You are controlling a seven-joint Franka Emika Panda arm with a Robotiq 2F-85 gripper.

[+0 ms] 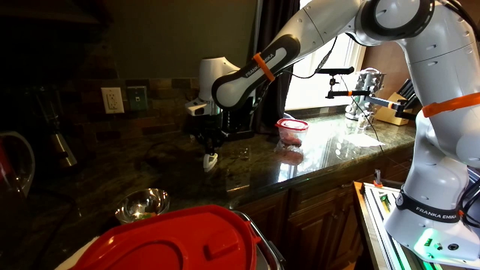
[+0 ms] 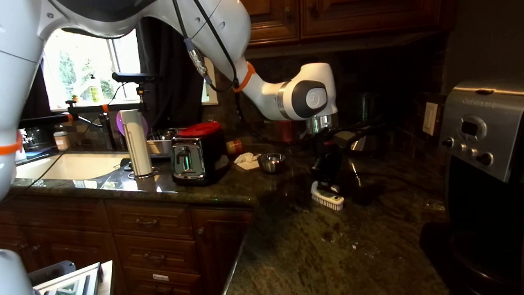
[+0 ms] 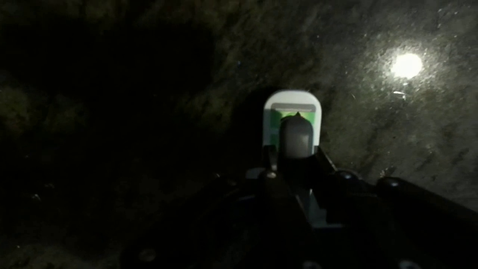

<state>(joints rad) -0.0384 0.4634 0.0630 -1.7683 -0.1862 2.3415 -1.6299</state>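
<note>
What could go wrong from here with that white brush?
The brush could twist or slip: the gripper straddles its handle, but the dim wrist view leaves the hold's firmness unclear. A metal bowl stands on the counter, so a low swing toward it might knock it.

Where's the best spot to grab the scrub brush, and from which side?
Probably by the grey handle on top of the brush, from above, with the pincer set across the handle's width. The bristles point down toward the counter, and the wrist view shows the handle narrower than the white base.
</note>
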